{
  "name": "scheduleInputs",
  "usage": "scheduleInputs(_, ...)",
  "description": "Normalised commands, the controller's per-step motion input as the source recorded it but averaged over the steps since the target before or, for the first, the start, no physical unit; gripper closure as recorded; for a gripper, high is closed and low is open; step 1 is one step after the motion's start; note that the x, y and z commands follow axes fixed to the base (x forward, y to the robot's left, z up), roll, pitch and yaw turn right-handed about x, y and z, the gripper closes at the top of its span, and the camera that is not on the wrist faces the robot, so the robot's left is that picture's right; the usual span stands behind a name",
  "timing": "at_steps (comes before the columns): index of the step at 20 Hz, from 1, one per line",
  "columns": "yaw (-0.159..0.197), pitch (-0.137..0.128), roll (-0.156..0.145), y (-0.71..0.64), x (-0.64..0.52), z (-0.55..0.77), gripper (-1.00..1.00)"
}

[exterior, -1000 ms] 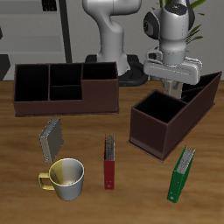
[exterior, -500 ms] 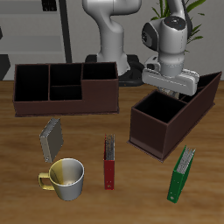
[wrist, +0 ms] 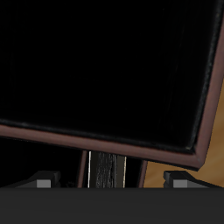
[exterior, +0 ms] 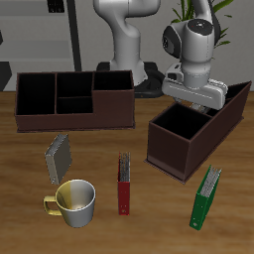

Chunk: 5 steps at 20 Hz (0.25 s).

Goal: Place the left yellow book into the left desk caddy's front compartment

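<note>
Gripper [wrist: 111,182] hangs open above the left desk caddy [exterior: 175,149], fingers apart from the left yellow book [wrist: 107,171] standing in its narrow compartment; risk: a skewed lift clips wall or book, tipping it.

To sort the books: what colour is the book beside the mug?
Red book, clearest in the exterior view.

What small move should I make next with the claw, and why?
Probably lift the claw straight up, clear of the left desk caddy. In the wrist view its fingertips sit wide apart, and the left yellow book stands between two brown walls of a narrow compartment, seemingly released. I can't confirm it is fully seated, so rise slowly.
</note>
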Motion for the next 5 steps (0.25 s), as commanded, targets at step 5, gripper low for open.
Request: scheduleInputs(5,0.016,-0.008,0.030,0.08,-0.07,0.09,-1.00)
